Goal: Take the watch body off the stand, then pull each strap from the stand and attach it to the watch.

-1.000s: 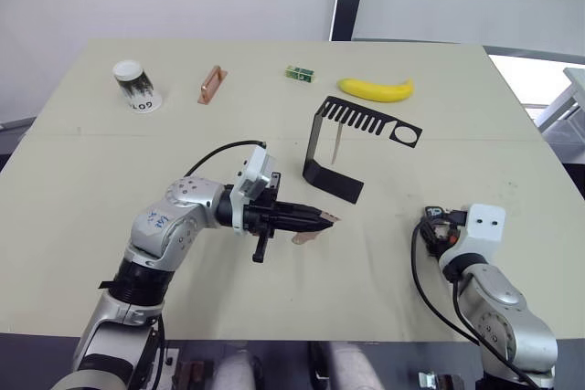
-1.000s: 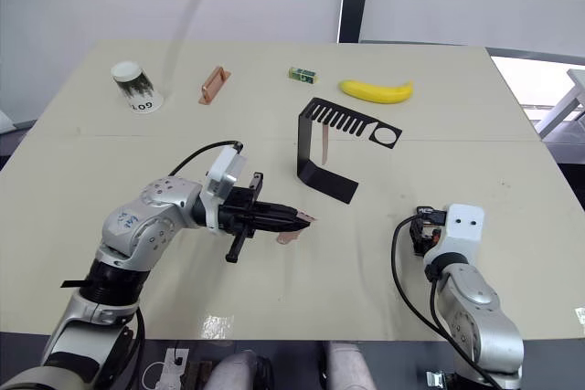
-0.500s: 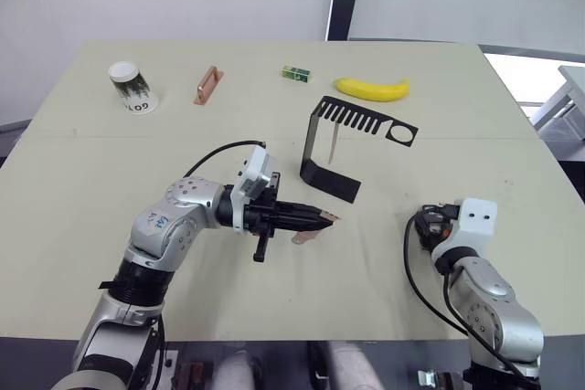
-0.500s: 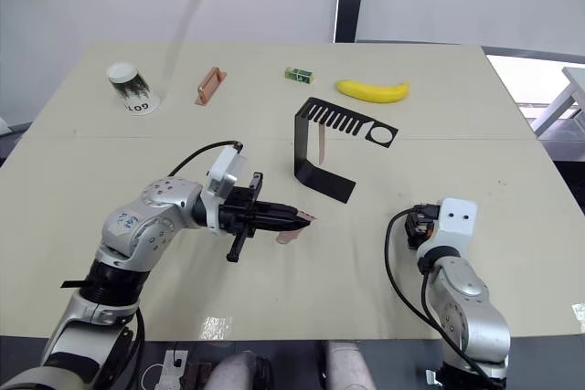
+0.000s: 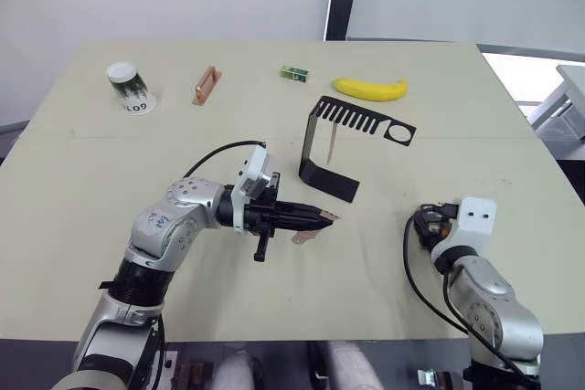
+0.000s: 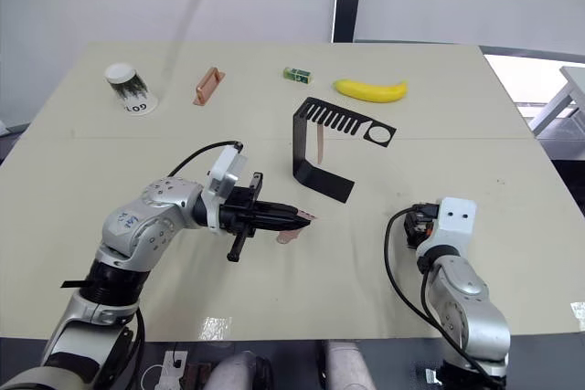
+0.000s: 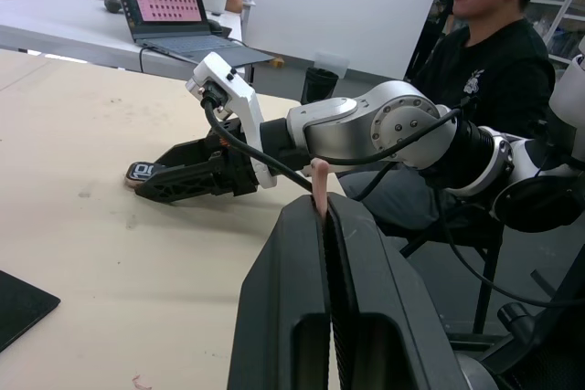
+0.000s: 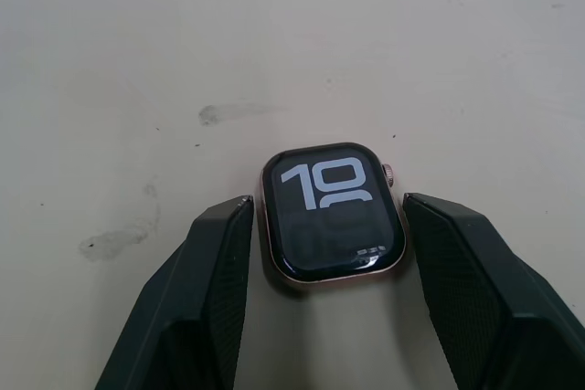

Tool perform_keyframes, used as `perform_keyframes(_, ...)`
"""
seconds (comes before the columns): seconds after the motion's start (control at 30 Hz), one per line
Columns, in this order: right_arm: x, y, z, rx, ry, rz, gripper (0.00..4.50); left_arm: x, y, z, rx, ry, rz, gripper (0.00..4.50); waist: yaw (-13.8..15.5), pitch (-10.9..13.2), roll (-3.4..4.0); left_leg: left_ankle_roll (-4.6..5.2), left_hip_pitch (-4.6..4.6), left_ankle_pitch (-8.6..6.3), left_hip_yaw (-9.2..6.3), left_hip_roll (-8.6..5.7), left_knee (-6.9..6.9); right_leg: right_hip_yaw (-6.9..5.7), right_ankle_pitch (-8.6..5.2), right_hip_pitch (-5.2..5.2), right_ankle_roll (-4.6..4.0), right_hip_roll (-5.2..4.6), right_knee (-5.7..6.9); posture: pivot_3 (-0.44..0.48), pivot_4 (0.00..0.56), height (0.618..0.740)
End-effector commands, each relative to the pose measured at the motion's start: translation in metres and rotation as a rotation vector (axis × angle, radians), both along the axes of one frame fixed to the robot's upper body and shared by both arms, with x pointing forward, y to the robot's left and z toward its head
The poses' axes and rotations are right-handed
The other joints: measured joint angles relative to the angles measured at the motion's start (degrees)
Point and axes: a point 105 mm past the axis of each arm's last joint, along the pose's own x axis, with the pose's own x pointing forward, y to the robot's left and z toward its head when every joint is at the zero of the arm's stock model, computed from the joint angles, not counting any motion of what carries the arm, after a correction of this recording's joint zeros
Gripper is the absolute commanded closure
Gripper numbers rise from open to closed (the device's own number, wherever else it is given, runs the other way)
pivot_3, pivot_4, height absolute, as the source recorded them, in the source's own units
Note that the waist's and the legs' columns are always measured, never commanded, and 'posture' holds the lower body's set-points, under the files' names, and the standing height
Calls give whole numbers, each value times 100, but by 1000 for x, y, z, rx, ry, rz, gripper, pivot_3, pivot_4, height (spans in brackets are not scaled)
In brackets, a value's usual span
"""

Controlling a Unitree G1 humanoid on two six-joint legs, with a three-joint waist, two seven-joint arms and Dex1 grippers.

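From the head cameras, a pale beige table [image 5: 91, 189] carries the black bent sheet-metal stand [image 5: 322, 148] near its middle, comb-toothed arm reaching toward the robot's right, with 1 thin pink strap [image 5: 333, 142] hanging from the teeth. Just in front of the stand, the left gripper [image 5: 322, 217] is held well above the table, its black fingers pressed together on a second pink strap [image 5: 309, 234] whose free end is clear of the table. The right gripper [image 6: 416, 226] sits low at the table's right side, well apart from the stand. Along the far edge are a white paper cup standing upside down [image 5: 127, 86], a rigid copper-coloured bar [image 5: 207, 85], a small green block [image 5: 293, 72] and a yellow banana [image 5: 370, 89].

The left wrist view looks along the closed fingers [image 7: 302, 253], the pink strap's tip poking up between them; beyond, the right gripper rests on the table with the small rounded-square watch body [image 7: 144, 171] at its tips. A person in a black top [image 7: 494, 52] sits behind, near an open laptop [image 7: 169, 11].

In the right wrist view, the watch body [image 8: 333, 213] lies flat on the table, lit screen up, copper rim showing, between the 2 spread fingers [image 8: 196, 299]; whether they touch it I cannot tell
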Motion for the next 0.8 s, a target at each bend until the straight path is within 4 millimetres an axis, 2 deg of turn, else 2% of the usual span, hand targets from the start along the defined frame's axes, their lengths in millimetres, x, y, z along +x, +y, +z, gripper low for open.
perform_keyframes(0.03, -2, -5, -6, -2, 30, -1, 1714, -3, -1, 10, -22, -41, -16, 4500, 0, 0, 0, 0, 0, 0, 0, 0, 0, 0, 0, 0, 0, 0, 0, 0, 150, 740)
perform_keyframes(0.77, 1, -6, -9, -6, 41, 15, 1714, -4, -2, 11, -22, -43, -11, 4500, -9, -1, -1, 0, 1, 0, 1, 0, 4, 1, 0, 0, 0, 0, 4, 0, 150, 740)
perform_keyframes(0.8, 0, -6, -10, -4, 44, 14, 1980, -3, -2, 11, -21, -43, -10, 4500, -9, -1, -2, 0, 1, 0, 1, 0, 4, 1, 0, 0, 0, 0, 4, 0, 150, 740)
